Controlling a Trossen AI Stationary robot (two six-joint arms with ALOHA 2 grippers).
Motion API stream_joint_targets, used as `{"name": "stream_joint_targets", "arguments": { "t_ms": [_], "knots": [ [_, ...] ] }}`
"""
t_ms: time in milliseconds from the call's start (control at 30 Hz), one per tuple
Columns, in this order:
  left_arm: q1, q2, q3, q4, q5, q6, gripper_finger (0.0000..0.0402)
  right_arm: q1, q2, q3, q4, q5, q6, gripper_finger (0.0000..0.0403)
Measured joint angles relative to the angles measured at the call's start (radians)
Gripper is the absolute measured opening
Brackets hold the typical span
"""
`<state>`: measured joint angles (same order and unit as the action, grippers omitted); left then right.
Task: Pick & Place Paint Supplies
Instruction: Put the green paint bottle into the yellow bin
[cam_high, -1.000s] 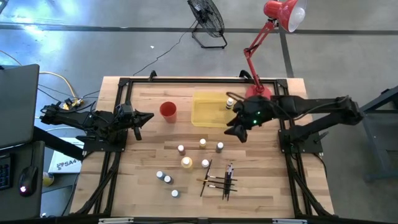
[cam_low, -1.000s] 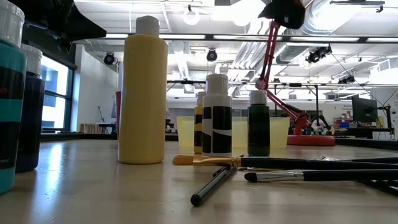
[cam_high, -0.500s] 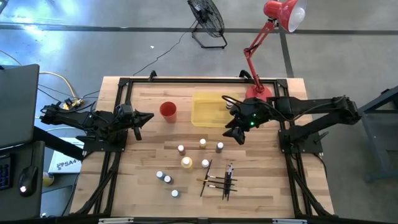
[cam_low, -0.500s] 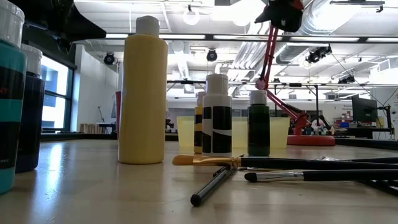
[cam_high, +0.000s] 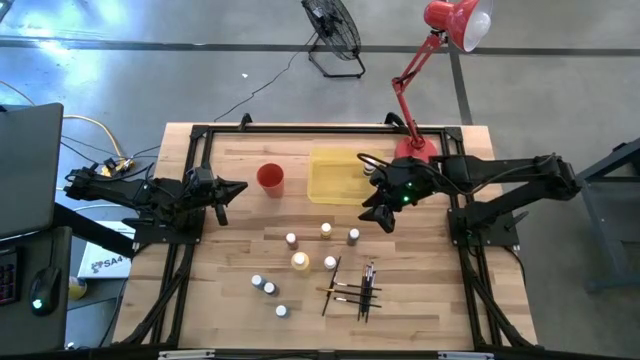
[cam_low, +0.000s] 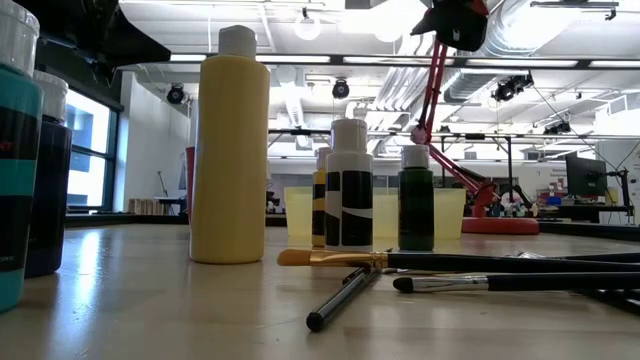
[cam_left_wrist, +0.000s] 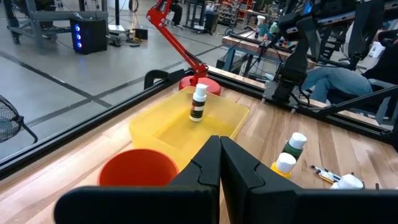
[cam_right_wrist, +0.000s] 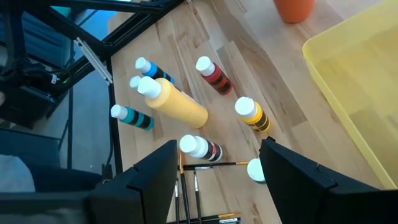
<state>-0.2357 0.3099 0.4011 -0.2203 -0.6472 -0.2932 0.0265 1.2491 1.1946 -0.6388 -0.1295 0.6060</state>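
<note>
Bright, even light from ceiling lamps (cam_low: 307, 27) overhead; shadows on the table (cam_high: 420, 300) soft and short. Low view: window (cam_low: 88, 150) backlights at the left, glare sheen on the wood, near teal bottle (cam_low: 18, 160) blurred and cropped. Wrist views: own fingers in front dark and soft, slight bending at edges.

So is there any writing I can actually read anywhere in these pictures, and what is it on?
"SA4": the only legible characters, on a white box on the floor beside the table's left edge; the rest of its print is too small.
Paint bottles: dark label bands, no readable words.
Nothing else is legible.
</note>
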Motion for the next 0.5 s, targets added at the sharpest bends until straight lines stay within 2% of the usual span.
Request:
{"name": "stream_joint_targets", "arguments": {
  "t_ms": [367,500],
  "knots": [
    [0.000,0.000,0.000,0.000,0.000,0.000,0.0000,0.000,0.000,0.000,0.000,0.003,-0.067,0.0219],
    [0.000,0.000,0.000,0.000,0.000,0.000,0.0000,0.000,0.000,0.000,0.000,0.043,-0.106,0.0219]
  ]
}}
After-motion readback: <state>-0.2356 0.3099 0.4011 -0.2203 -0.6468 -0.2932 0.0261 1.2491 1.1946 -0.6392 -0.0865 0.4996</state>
